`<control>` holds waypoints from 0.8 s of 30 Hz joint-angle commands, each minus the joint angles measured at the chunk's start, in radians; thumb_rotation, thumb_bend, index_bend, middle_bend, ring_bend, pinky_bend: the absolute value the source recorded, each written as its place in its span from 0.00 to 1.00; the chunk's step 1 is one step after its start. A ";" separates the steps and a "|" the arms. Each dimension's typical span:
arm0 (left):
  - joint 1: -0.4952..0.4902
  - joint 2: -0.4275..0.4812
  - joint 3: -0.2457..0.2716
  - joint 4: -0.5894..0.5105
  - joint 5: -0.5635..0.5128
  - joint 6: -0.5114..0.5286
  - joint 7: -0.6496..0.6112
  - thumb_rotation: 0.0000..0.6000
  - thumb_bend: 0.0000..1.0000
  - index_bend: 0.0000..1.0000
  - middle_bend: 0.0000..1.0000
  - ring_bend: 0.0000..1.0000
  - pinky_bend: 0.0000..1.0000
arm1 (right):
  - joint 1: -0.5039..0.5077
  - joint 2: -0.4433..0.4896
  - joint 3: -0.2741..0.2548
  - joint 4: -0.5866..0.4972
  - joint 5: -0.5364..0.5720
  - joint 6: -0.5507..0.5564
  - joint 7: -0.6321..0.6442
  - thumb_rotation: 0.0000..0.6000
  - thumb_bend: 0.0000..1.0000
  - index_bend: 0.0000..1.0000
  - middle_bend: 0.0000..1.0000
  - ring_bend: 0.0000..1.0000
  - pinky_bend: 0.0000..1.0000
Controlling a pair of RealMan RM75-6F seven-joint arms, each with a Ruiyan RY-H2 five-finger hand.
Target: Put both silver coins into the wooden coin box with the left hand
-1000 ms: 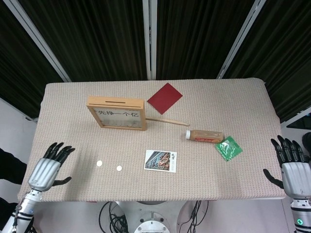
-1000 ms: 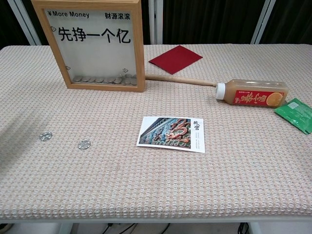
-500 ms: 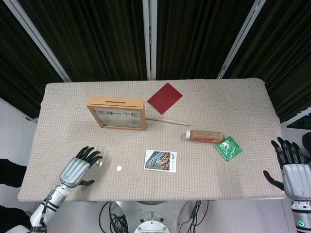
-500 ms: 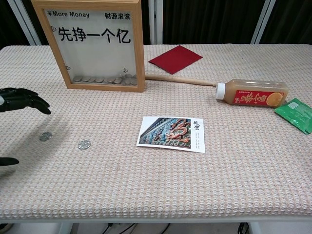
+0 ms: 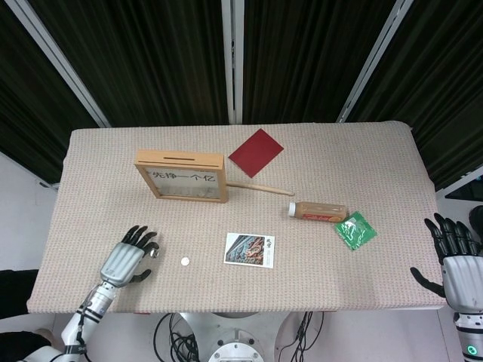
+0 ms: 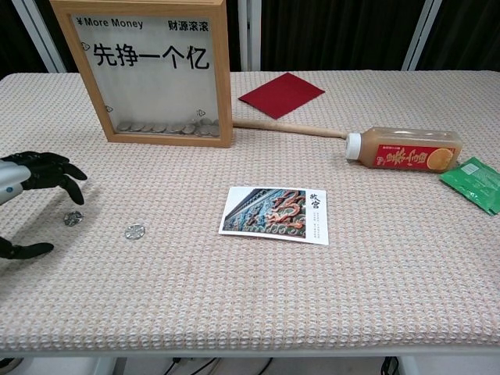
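Left hand (image 6: pixel 35 176) poised over the nearer of two silver coins on the worktop (image 6: pixel 258 297).

The left hand, fingers spread and holding nothing, hovers with its fingertips (image 6: pixel 74 187) just above the first coin (image 6: pixel 73 219); the second coin (image 6: pixel 134 231) lies flat just beside it, toward the postcard (image 6: pixel 275 215). The wooden coin box (image 5: pixel 182 176) stands upright farther back on the same side, slot in its top edge. The right hand (image 5: pixel 455 260), open and empty, sits at the opposite worktop edge, well apart from both coins.
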 commanded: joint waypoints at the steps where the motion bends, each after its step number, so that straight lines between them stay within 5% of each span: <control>1: -0.002 -0.001 0.003 0.003 -0.004 -0.004 0.000 1.00 0.28 0.33 0.14 0.01 0.07 | 0.000 -0.001 0.000 0.002 0.002 -0.002 0.001 1.00 0.09 0.00 0.00 0.00 0.00; 24: -0.017 -0.012 0.010 0.021 -0.038 -0.013 -0.005 1.00 0.28 0.36 0.14 0.01 0.07 | 0.010 -0.005 0.007 0.016 0.018 -0.025 0.016 1.00 0.09 0.00 0.00 0.00 0.00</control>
